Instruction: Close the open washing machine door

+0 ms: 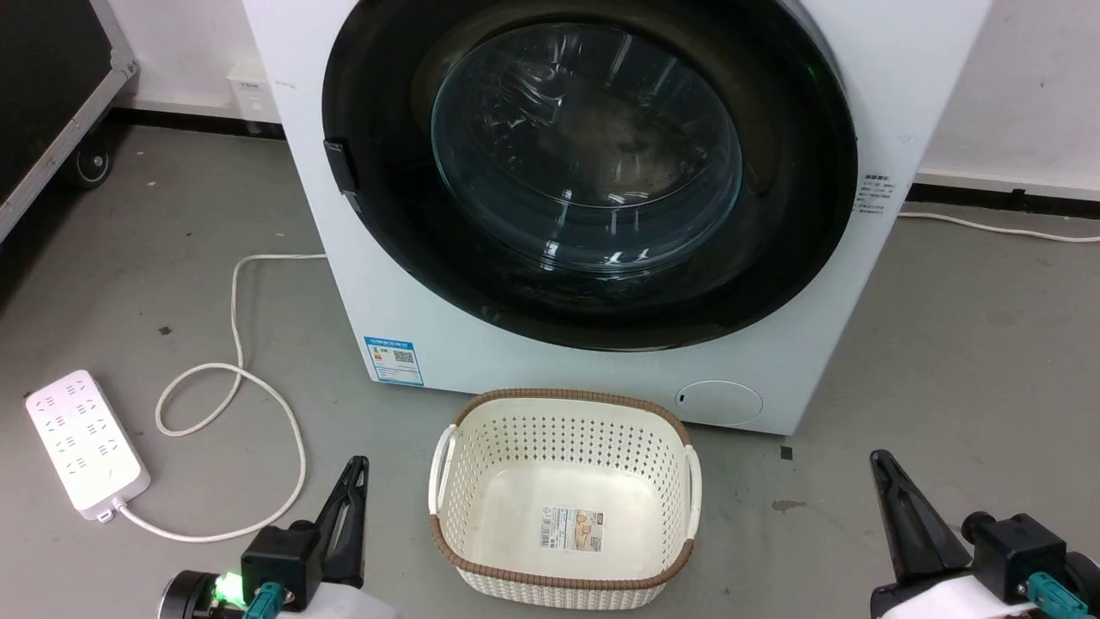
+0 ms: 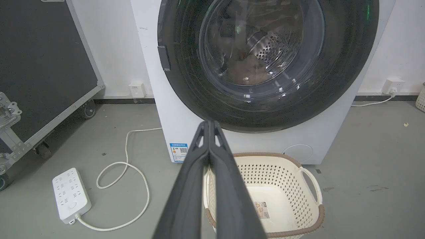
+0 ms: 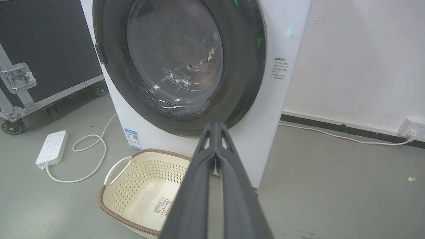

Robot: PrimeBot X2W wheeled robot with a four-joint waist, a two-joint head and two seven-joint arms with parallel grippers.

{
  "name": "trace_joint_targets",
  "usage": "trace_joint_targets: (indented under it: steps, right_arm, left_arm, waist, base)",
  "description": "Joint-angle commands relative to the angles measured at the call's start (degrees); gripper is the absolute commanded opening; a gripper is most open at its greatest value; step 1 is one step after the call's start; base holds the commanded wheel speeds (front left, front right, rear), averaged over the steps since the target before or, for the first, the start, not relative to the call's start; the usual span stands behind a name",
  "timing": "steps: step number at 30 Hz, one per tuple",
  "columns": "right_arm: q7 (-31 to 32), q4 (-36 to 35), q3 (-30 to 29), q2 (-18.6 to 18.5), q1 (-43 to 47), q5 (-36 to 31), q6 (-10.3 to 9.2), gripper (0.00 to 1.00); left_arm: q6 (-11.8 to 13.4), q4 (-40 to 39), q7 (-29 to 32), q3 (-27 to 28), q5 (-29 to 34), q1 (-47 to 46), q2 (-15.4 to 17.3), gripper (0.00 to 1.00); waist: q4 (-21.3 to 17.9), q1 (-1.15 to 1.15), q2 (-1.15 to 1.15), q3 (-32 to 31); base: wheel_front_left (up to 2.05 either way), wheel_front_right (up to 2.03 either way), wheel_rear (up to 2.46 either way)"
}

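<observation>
1. Washing machine door: lies flush on the front of the washing machine, ahead of and above both grippers.
2. Door edge: a dark tab sits on the rim toward the left gripper's side. The lower rim ends just above the round cap.
3. Left gripper: fingers pressed together, holding nothing, well apart from the door.
4. Right gripper: fingers together, empty, also well apart.
5. Basket: on the floor between the grippers, just before the machine's base.
6. Outboard of the left gripper: power strip and looped cable.
7. Ahead of the right gripper: open grey floor up to the machine's corner.
</observation>
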Motion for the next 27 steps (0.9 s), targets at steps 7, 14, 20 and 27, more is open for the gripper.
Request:
trace_joint_targets:
  steps: [7, 14, 20, 27]
  right_arm:
    - [1.1, -0.7, 0.4, 0.1, -1.0, -0.5, -0.02, 0.0]
    - [1.9, -0.9, 0.7, 0.1, -1.2, -0.6, -0.02, 0.0]
    - [2.6, -1.1, 0.9, 0.2, -1.5, -0.7, -0.02, 0.0]
    - [3.4, -1.3, 1.2, 0.2, -1.7, -0.9, -0.03, 0.0]
  left_arm:
    - [0.4, -0.7, 1.1, 0.6, 0.5, -0.7, -0.4, 0.0]
    - [0.5, -1.1, 1.9, 1.0, 0.8, -0.9, -0.6, 0.0]
    - [0.6, -1.4, 2.6, 1.3, 1.0, -1.0, -0.8, 0.0]
    - [0.8, -1.7, 3.4, 1.6, 1.2, -1.2, -1.0, 0.0]
  waist:
    - [0.0, 0.0, 0.0, 0.1]
    - [0.1, 0.0, 0.0, 0.1]
    - [0.1, 0.0, 0.0, 0.2]
    - [0.1, 0.0, 0.0, 0.2]
  base:
    - [0.0, 0.0, 0.0]
    - [0.0, 0.0, 0.0]
    - [0.0, 0.0, 0.0]
    - [0.0, 0.0, 0.0]
